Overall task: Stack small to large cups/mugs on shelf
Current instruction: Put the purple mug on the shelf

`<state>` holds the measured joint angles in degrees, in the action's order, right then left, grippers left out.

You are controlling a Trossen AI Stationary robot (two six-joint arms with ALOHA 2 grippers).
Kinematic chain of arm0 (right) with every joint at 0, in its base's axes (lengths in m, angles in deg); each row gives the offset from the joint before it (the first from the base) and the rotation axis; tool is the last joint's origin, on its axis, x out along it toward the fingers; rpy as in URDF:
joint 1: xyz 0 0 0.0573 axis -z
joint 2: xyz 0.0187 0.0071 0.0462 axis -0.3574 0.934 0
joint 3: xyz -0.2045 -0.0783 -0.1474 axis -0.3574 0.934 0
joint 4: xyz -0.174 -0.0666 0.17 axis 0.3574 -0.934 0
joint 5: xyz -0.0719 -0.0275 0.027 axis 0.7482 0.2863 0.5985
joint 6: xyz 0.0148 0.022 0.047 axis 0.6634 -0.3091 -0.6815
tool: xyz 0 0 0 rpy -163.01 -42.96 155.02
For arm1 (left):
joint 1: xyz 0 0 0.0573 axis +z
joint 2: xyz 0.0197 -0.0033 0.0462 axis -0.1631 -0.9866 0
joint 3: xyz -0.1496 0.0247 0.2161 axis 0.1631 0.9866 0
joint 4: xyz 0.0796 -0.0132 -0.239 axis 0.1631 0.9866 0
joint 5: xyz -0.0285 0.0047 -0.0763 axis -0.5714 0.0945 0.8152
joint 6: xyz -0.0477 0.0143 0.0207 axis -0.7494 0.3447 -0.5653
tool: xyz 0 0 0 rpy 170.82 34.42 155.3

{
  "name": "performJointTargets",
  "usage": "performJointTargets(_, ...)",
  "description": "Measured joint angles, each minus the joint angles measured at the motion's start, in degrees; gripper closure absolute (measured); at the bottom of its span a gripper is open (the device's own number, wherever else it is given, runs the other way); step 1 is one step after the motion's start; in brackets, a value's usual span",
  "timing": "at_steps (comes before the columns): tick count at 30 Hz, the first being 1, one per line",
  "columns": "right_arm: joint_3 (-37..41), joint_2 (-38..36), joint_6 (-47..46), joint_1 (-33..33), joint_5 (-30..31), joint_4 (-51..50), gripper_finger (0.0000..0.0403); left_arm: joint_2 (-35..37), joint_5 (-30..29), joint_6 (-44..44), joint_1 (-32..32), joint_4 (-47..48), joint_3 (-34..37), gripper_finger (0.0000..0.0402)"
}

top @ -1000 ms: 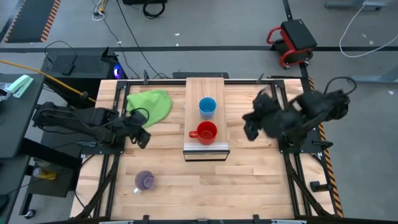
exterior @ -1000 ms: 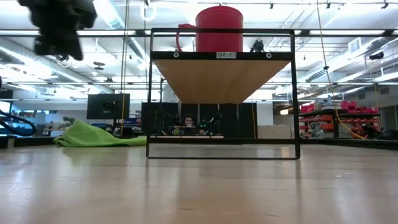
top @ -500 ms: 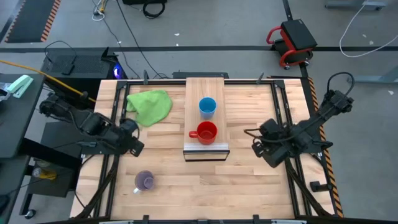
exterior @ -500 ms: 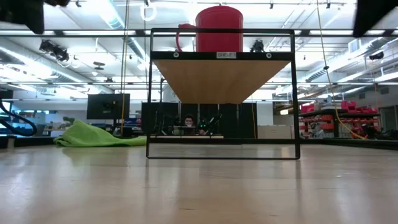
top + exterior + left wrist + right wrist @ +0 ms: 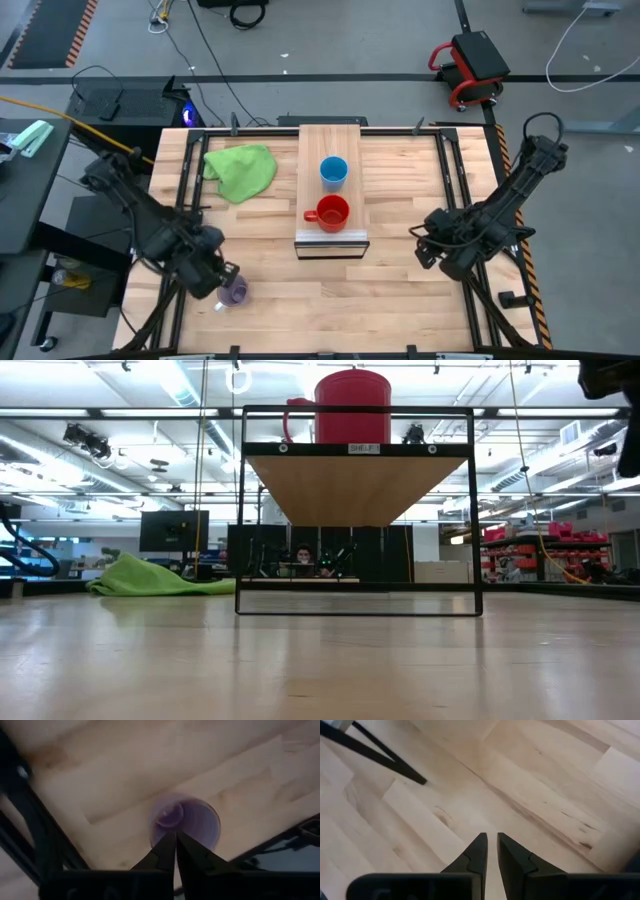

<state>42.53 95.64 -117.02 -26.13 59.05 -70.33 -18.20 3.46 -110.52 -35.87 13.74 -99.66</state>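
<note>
A pale purple translucent mug (image 5: 235, 291) (image 5: 186, 821) stands upright on the tabletop near its near left corner. My left gripper (image 5: 222, 277) (image 5: 174, 835) hangs well above the mug's rim, pointing down, fingers shut; it does not touch the mug. On the raised shelf (image 5: 331, 143) (image 5: 360, 448) stand a light-blue cup (image 5: 333, 171) and a red mug (image 5: 331, 212) (image 5: 352, 405). My right gripper (image 5: 428, 250) (image 5: 490, 836) hovers over bare wood at the right, a narrow gap between its fingertips, with nothing in it.
A green cloth (image 5: 242, 170) (image 5: 150, 578) lies at the far left of the table. Black frame rails (image 5: 463, 200) run along both table sides. Bare wood lies in front of the shelf and to its right.
My left gripper has swung from beside the green cloth toward the table's near edge, rolling as it went, and now hangs over the purple mug. My right gripper has sunk and drawn toward the near right. The cups have stayed in place.
</note>
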Motion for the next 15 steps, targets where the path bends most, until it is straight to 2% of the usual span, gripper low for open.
performJointTargets(7, 0.1, -0.1, 1.5, -1.5, 0.0, 1.0, 0.0353, -2.5, 1.1, -13.2, -5.2, 0.5, 0.5, 0.0354)
performJointTargets(15, 0.1, -0.1, 1.5, -2.4, 0.1, 2.0, 0.0353, -6.7, 1.5, -12.9, -5.9, 0.6, 0.6, 0.0334)
